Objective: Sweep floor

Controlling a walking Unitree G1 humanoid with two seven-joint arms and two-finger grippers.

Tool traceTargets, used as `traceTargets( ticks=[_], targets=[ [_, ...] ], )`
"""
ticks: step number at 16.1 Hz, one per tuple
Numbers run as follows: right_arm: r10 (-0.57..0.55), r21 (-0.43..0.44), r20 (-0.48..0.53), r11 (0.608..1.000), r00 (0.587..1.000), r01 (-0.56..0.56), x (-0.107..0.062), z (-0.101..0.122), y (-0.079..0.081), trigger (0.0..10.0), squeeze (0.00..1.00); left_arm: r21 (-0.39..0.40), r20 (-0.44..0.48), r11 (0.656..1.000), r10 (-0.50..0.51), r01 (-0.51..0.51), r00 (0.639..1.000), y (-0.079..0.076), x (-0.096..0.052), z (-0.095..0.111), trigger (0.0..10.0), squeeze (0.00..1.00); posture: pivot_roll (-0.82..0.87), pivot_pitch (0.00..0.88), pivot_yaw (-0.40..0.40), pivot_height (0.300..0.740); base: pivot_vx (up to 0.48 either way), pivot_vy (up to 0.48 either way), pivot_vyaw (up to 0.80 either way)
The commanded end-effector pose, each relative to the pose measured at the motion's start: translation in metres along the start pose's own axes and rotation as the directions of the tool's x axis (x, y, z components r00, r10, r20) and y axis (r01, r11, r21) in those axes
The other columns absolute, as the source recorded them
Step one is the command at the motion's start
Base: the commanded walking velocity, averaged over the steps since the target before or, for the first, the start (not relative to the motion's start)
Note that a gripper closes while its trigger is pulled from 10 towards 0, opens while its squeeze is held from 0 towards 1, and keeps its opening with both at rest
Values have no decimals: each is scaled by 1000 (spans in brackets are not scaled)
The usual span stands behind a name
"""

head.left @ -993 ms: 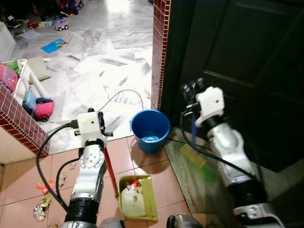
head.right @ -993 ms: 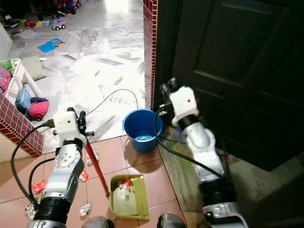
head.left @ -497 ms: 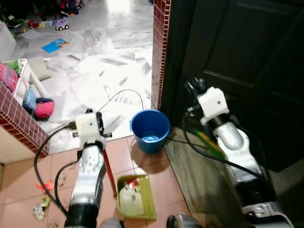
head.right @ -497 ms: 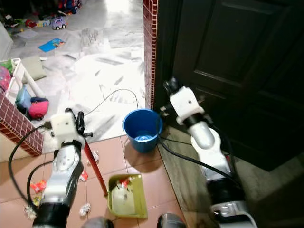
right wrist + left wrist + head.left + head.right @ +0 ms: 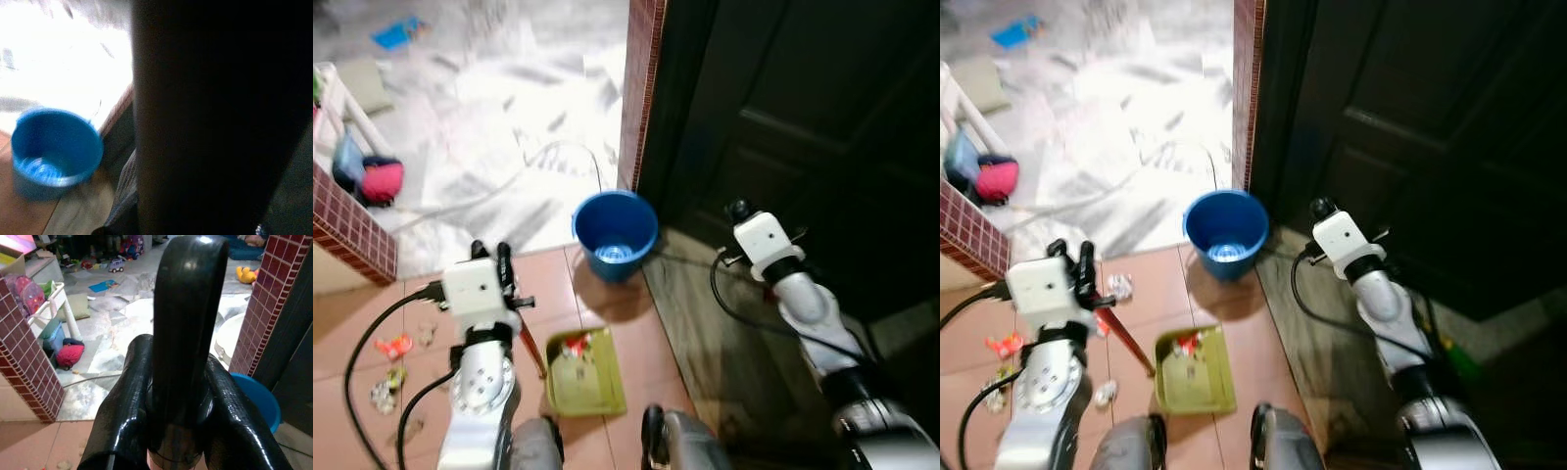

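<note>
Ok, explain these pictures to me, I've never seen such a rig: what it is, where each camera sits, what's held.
This is a walking humanoid robot with two silver arms, each ending in two black fingers. The two wide pictures come from cameras on its head, looking down at the floor ahead. The two close pictures come from wrist cameras, looking along the fingers. The left gripper is shut on the dustpan handle, a red stick with a black top running down to the green dustpan on the tile floor, with some litter in it. The right gripper is raised by the dark door; it holds a broom. A blue bucket stands ahead, and litter scraps lie on the tiles to the left.
</note>
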State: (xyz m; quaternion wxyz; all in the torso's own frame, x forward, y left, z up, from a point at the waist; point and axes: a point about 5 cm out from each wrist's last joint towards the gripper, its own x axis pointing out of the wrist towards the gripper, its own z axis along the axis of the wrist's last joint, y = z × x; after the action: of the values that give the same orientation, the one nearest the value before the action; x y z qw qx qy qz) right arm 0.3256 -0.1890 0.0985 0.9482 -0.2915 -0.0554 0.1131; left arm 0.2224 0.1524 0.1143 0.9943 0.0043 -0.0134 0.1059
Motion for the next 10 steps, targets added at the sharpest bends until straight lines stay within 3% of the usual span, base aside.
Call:
traceTargets(
  ticks=[1, 2, 3, 5, 7, 9, 10],
  targets=[
    [-4, 46, -46, 999, 999, 6, -1, -8, 9, 10000, 0, 30, -69, 999, -11, 13, 998, 0, -6, -9, 10000, 0, 85, 308, -36, 740, 0, 0, 0],
    [21, 115, -99, 993, 995, -10, 2, -13, 23, 10000, 0, 32, -79, 999, -4, 7, 997, 2, -11, -7, 10000, 0, 93, 313, -36, 740, 0, 0, 0],
    [48, 115, -65, 993, 997, -41, 11, -4, 29, 10000, 0, 36, -85, 999, -6, 9, 996, 3, -12, -6, 10000, 0, 98, 316, -34, 740, 0, 0, 0],
    [45, 310, -20, 950, 999, -36, 29, 15, 38, 10000, 0, 34, -94, 999, -12, 15, 995, 0, -11, -4, 10000, 0, 89, 311, -29, 740, 0, 0, 0],
    [67, 404, 58, 911, 996, -85, 36, 32, 47, 10000, 0, 28, -88, 999, -16, 19, 996, -2, -7, -3, 10000, 0, 84, 292, -32, 740, 0, 0, 0],
    [64, 531, 182, 834, 981, -153, 42, 61, 49, 10000, 0, 23, -77, 1000, -15, 17, 997, -4, 0, -1, 10000, 0, 68, 269, -32, 740, 0, 0, 0],
    [78, 566, 297, 788, 952, -242, 42, 87, 48, 10000, 0, 22, -66, 1000, -20, 22, 998, -6, 6, -1, 10000, 0, 47, 236, -34, 740, 0, 0, 0]
  ],
)
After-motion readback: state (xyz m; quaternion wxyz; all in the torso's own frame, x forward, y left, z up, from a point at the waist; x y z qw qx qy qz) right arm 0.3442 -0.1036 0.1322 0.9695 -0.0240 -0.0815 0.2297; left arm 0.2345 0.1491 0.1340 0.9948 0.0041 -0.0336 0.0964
